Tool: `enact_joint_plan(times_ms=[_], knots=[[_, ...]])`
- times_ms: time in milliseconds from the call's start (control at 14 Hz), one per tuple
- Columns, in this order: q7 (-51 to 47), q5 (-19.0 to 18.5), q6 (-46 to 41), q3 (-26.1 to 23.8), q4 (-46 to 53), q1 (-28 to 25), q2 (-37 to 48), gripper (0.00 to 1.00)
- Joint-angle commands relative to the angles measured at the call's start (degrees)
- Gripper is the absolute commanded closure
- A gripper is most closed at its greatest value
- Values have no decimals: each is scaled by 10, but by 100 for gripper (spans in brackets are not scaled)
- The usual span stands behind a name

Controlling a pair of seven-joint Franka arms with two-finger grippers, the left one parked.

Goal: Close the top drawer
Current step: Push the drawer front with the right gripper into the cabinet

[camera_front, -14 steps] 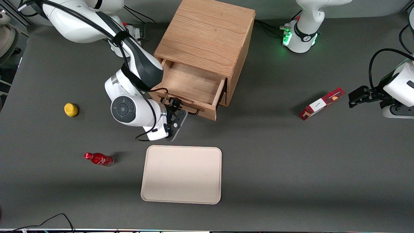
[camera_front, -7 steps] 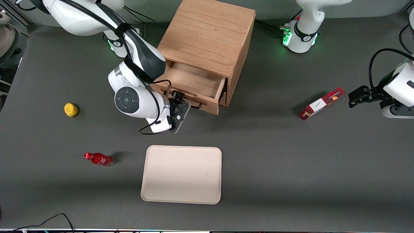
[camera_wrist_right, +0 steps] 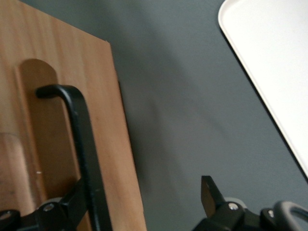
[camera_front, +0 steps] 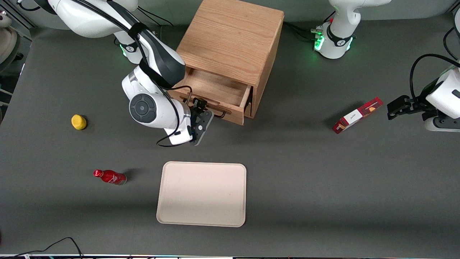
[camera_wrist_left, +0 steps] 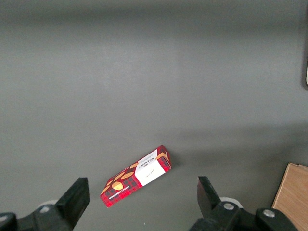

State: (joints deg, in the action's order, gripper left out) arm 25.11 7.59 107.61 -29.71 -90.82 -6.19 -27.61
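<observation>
The wooden cabinet [camera_front: 230, 39] stands at the back of the table with its top drawer [camera_front: 219, 90] partly pulled out, its light oak inside showing. My gripper [camera_front: 200, 109] is at the drawer front [camera_wrist_right: 113, 144], open. One finger [camera_wrist_right: 72, 204] sits against the black wire handle [camera_wrist_right: 82, 139], between it and the wood. The other finger [camera_wrist_right: 209, 190] hangs free over the grey table, past the edge of the drawer front. In the front view the handle [camera_front: 219, 115] shows just beside the gripper. Nothing is held.
A cream tray [camera_front: 201, 194] lies nearer the front camera than the cabinet; its corner [camera_wrist_right: 269, 62] shows in the right wrist view. A red bottle [camera_front: 109, 177] and a yellow fruit [camera_front: 78, 122] lie toward the working arm's end. A red box [camera_front: 357, 115] lies toward the parked arm's end.
My arm has moved toward the cabinet with the gripper against the drawer front, and the top drawer has slid farther in, showing less of its inside than a second ago.
</observation>
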Motion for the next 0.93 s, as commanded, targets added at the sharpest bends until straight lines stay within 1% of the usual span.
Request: enact_joint_plan(times_ms=[0,429,500,571,857], knots=[[-14,23,8,-13,-27,8,28,0],[-16,23,20,-26,-63,9,52,0],[-16,30,28,-32,-72,9,55,0],[-16,44,36,-32,-80,9,61,0],[-16,48,52,-36,-102,7,71,0]])
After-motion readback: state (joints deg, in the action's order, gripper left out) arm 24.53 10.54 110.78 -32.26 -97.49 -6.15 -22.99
